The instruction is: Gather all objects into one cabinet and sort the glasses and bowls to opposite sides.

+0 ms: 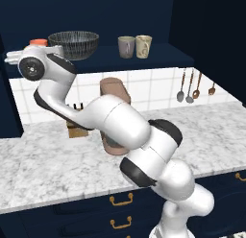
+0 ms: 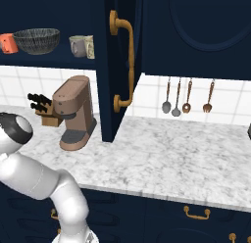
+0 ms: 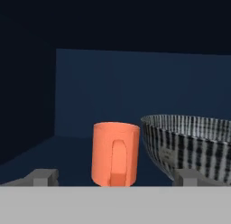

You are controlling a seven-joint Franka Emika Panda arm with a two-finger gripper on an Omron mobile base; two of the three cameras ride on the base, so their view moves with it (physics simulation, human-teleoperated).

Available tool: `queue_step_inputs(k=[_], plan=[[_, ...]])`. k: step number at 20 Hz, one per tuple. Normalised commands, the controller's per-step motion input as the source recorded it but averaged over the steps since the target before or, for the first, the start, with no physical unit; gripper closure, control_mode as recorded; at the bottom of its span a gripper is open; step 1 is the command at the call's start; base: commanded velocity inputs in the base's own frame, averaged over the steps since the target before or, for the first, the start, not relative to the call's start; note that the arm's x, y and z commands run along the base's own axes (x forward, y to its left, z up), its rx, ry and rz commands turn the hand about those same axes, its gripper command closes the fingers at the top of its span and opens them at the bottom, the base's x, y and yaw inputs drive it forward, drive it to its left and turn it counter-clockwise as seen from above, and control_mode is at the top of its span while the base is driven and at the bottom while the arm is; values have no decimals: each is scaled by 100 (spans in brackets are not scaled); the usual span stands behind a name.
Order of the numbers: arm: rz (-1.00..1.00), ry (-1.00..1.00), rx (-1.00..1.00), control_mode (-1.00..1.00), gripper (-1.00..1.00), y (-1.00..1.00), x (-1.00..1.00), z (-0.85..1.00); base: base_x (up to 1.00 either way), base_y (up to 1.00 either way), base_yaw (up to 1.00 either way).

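Navy shelf (image 3: 90,148): level hand, spread jaws flanking orange cup (image 3: 115,154).

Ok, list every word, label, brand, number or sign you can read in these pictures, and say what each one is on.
None: no legible text anywhere.
The cream cup carries a faint pattern, too blurred to read as letters.
The striped bowl has only pale stripes, no writing.
The orange cup, the grey-mauve cup, the coffee machine and the cabinet door show no label or brand.
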Motion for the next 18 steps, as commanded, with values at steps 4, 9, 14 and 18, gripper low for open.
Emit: queue_step_inputs(k=[4, 9, 14, 18], plan=[[-3, 0, 0, -100, -100, 1, 8, 0, 0, 0, 0], [-3, 1, 0, -100, -100, 2, 0, -10, 0, 0, 0], [-1, 0, 0, -100, -100, 1, 11, -1, 0, 0, 0], [0, 3, 0, -100, -100, 0, 44, 0, 0, 0, 0]])
